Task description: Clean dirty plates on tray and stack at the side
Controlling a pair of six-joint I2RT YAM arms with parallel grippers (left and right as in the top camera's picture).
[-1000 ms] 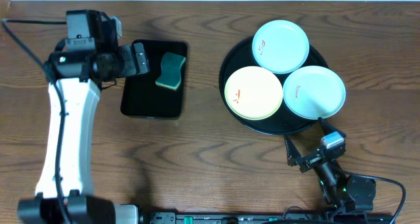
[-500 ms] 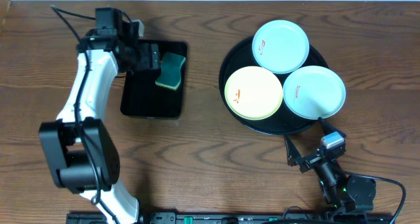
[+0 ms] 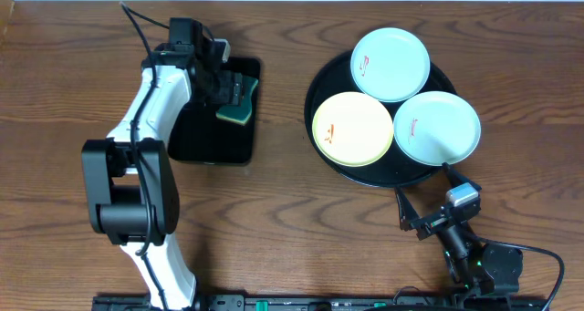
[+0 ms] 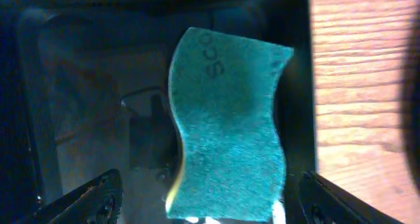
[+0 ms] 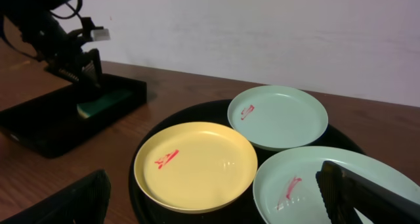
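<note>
The round black tray [image 3: 316, 81] holds three plates, each with a red smear: a mint plate [image 3: 391, 65] at the back, a yellow plate [image 3: 353, 129] at the front left and a mint plate [image 3: 436, 127] at the front right. In the right wrist view they show as the yellow plate [image 5: 197, 165], the far mint plate [image 5: 277, 115] and the near mint plate [image 5: 308, 184] on the tray [image 5: 202, 112]. My right gripper [image 3: 424, 191] is open and empty just in front of the tray. My left gripper [image 3: 232, 90] is open, its jaws [image 4: 210, 207] still above a green sponge [image 4: 230, 119].
The sponge [image 3: 239, 101] lies in a smaller rectangular black tray [image 3: 205, 138] at the left of the wooden table, also seen in the right wrist view [image 5: 46, 129]. The left arm's white links reach from the front left edge up to it.
The left arm has swung right and its gripper has moved over the sponge in the rectangular tray. The right arm and the plates have not moved.
</note>
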